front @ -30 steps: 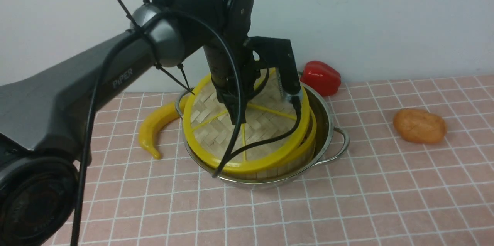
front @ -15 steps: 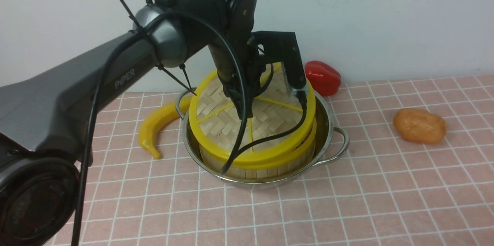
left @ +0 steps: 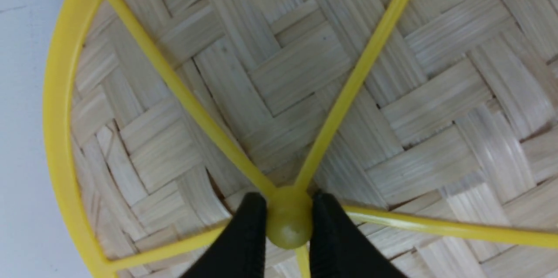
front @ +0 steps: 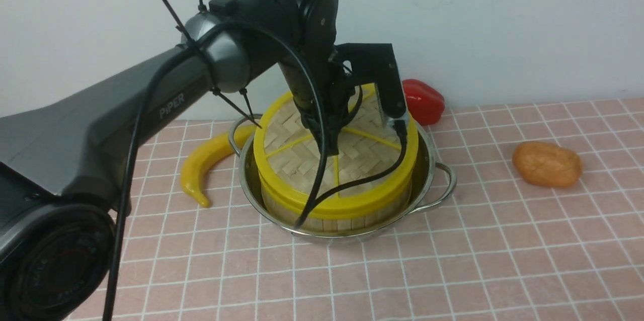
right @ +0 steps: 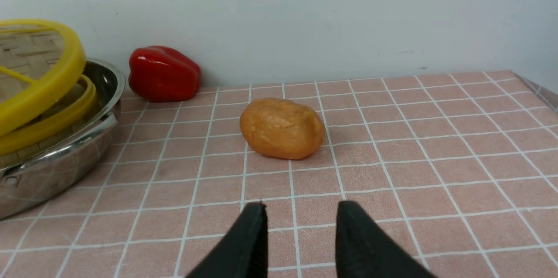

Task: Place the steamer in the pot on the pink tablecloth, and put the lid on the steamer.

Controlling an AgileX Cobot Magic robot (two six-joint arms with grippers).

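pinching the lid (left: pixel 305 73) by its centre knob (left: pixel 289 230) with left gripper (left: pixel 287 201), right gripper (right: pixel 298 210) parted, empty; probably light, stiff, slippery plastic knob.

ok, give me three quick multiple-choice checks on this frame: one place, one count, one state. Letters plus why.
1. Where does the banana lie relative to the pot?
A) inside it
B) on its right side
C) on the cloth at its left side

2. How many loose foods lie on the pink tablecloth outside the pot?
A) one
B) three
C) five

3. What is the left gripper doing?
A) shut on the lid by its knob
B) open, clear of everything
C) gripping a pot handle

Answers:
1 C: the front view shows it curved along the pot's left side.
2 B: banana, red pepper and orange lump.
3 A: the left wrist view shows both fingers pressed against the knob.
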